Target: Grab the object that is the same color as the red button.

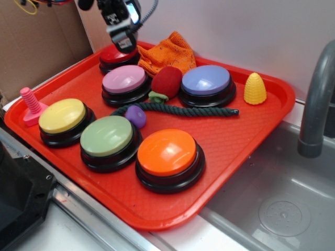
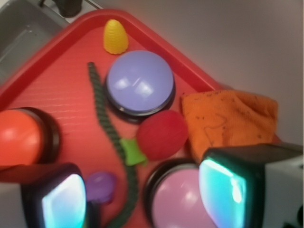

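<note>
Red tray (image 1: pixel 251 130): plush strawberry (image 1: pixel 167 82) some way below parted, empty end effector (image 1: pixel 124 39) above red button (image 1: pixel 116 57).

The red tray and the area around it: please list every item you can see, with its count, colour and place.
Plastic tray: 1, red, beside the sink.
Round dome push buttons: 6; red at the back under the gripper, pink, purple-blue, yellow, green, orange in front.
Fuzzy plush strawberry: 1, dark red with green stem, between pink and purple-blue buttons.
Knitted cloth: 1, orange, back edge.
Twisted rope: 1, dark green, across the middle.
Small toy: 1, purple, by the rope's end.
Ridged cone: 1, yellow, right corner.
Screw-shaped toy: 1, pink, left edge.
Metal sink: 1, grey, right.
Faucet: 1, grey, right.
Gripper: 1, black, open, above the red button.
</note>
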